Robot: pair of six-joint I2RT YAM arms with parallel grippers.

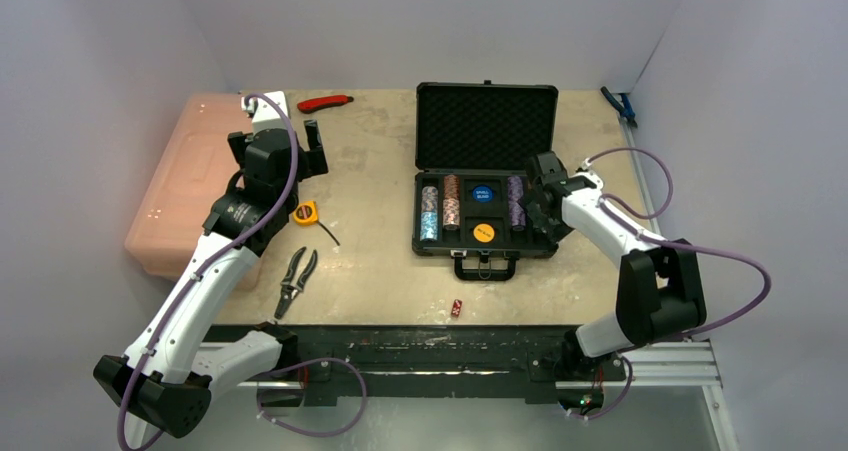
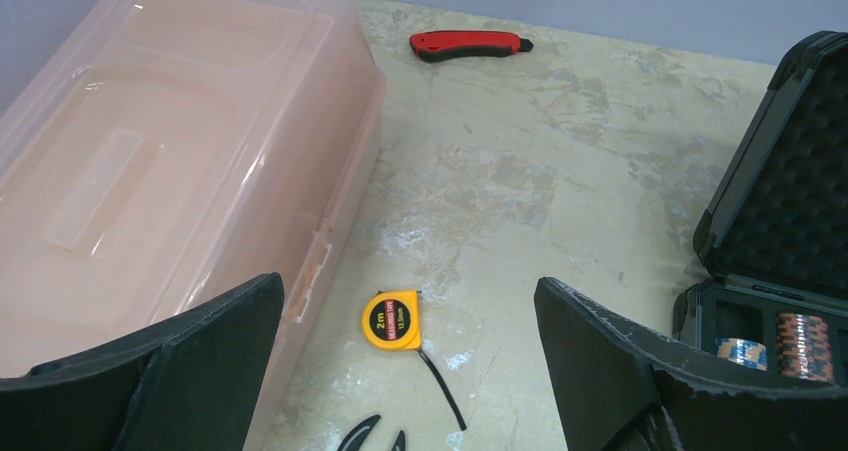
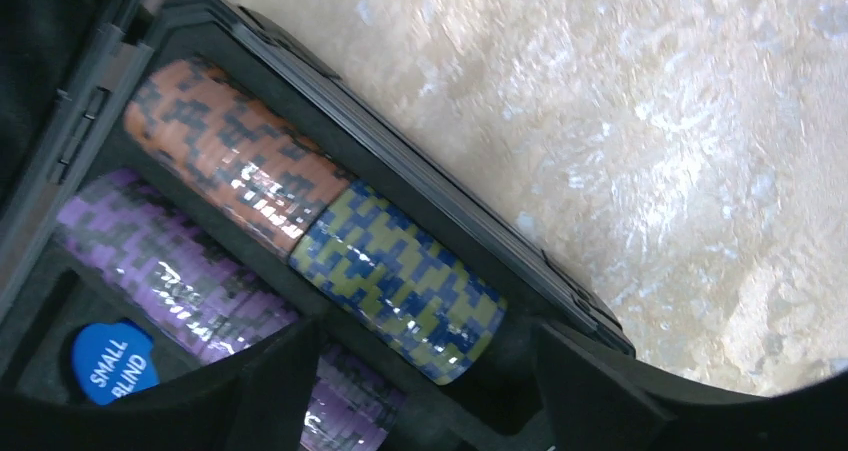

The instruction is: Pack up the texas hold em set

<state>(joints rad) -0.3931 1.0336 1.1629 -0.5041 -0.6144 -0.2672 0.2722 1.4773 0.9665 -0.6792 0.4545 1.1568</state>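
The black briefcase (image 1: 486, 121) lies open right of centre, lid up and foam-lined. Its tray holds speckled chip stacks (image 1: 451, 201), a blue disc (image 1: 483, 195) and a yellow disc (image 1: 483, 233). A red die (image 1: 456, 308) lies on the table in front of the case. My right gripper (image 1: 530, 206) is open and low over the tray's right side. In the right wrist view its jaws (image 3: 430, 371) straddle the end of a yellow-blue stack (image 3: 400, 281), beside an orange stack (image 3: 230, 156), a purple stack (image 3: 170, 271) and the blue disc (image 3: 110, 361). My left gripper (image 1: 277, 143) is open and empty, above the table by the pink box.
A large translucent pink box (image 1: 185, 186) stands at the left (image 2: 150, 171). A yellow tape measure (image 1: 304, 212) lies under the left gripper (image 2: 392, 319). Pliers (image 1: 296, 279) lie near the front, a red utility knife (image 1: 325, 102) at the back, a blue tool (image 1: 620, 103) at the far right.
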